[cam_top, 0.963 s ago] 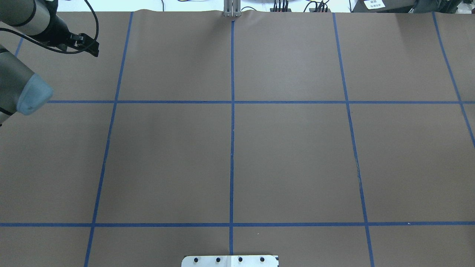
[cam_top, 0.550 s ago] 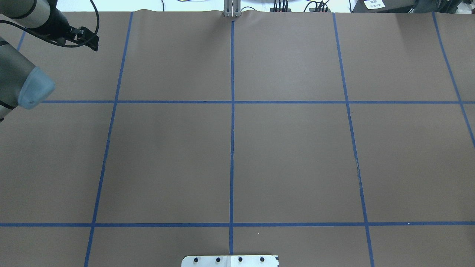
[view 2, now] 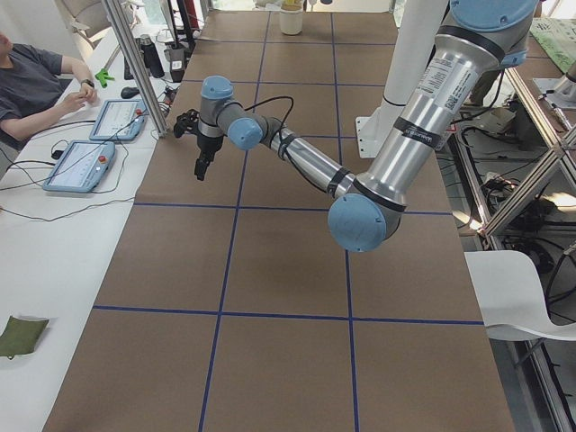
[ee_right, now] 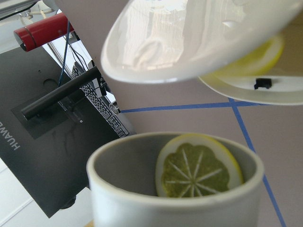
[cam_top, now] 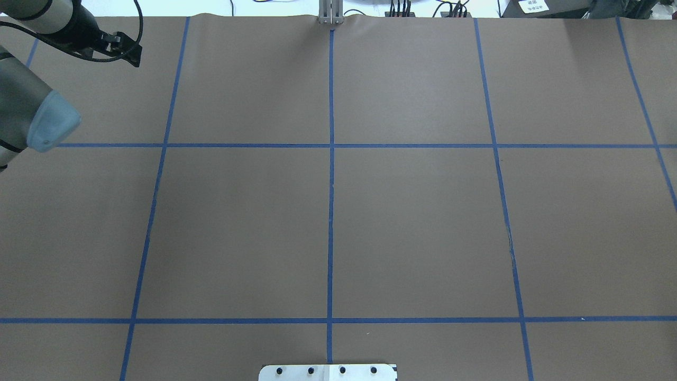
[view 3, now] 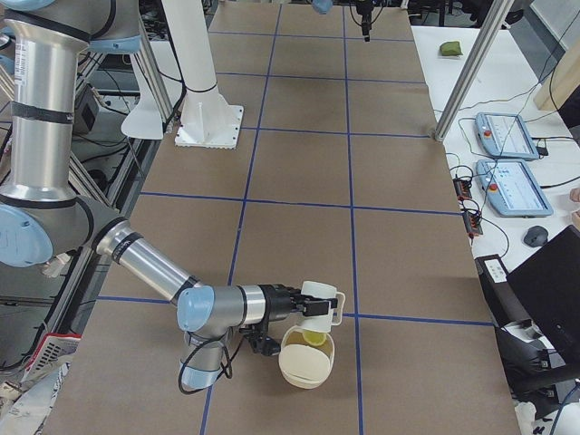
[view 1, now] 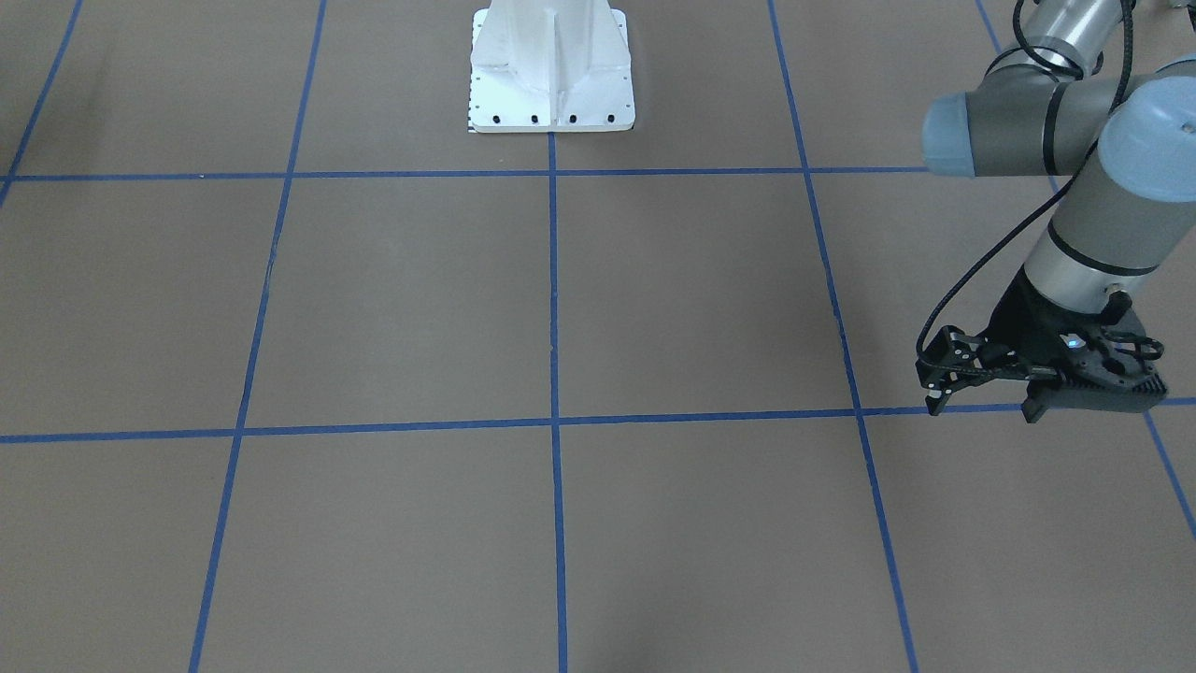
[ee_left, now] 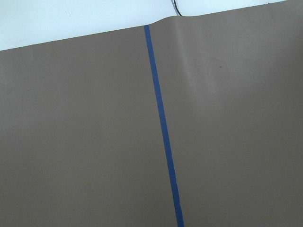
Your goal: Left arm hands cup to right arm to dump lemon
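Cup (view 3: 319, 304): white mug at the tip of the right gripper (view 3: 306, 308), its mouth turned toward a cream bowl (view 3: 304, 367). It is at the right end of the bench (cam_top: 412, 222), with its handle on the side away from the arm.
Lemon (ee_right: 196, 172): yellow-green slice inside the cup's mouth, leaning on the inner wall — seen close up in the right wrist view.
Right gripper: meets the cup's side in the right side view only. It is holding the cup.
Left gripper (view 1: 1028, 397): hangs above the bench near its left end, over a blue tape line (view 1: 551, 422). From these angles I cannot tell whether it is spread or pressed together.
Bowl: just under the cup — touching or apart, I cannot tell.
Operator (view 2: 31, 76): seated at a white side table, with tablets (view 2: 79, 165) lying on it.
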Tool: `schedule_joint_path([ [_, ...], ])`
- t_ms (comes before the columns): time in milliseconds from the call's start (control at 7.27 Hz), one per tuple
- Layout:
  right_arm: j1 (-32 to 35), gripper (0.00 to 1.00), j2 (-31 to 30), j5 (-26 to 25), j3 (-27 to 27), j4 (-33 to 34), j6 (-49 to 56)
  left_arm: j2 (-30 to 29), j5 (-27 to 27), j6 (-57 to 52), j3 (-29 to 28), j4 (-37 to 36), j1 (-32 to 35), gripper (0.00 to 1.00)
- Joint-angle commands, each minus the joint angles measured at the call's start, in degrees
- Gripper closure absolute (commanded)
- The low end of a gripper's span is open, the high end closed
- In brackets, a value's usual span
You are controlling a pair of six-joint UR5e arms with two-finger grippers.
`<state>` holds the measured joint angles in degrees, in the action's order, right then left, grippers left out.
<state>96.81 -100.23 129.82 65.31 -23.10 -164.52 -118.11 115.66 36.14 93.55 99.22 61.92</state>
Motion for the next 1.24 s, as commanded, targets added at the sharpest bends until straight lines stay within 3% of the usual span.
schedule_joint_path([
  [0, 4.0, 0.95, -0.4, 4.2, -0.6, 0.1, -2.9, -2.4, -0.2, 0.0, 0.4, -3.7, 0.0, 0.0],
  [688, 4.3, 0.94, 0.5, 5.8, 0.3, 0.0, -3.8, -2.7, -0.2, -0.8, 1.4, -5.5, 0.0, 0.0],
  [1101, 4.0, 0.92, 1.6, 5.5, 1.2, -3.1, 11.2, -2.6, 0.0, -0.8, 1.8, -5.5, 0.0, 0.0],
])
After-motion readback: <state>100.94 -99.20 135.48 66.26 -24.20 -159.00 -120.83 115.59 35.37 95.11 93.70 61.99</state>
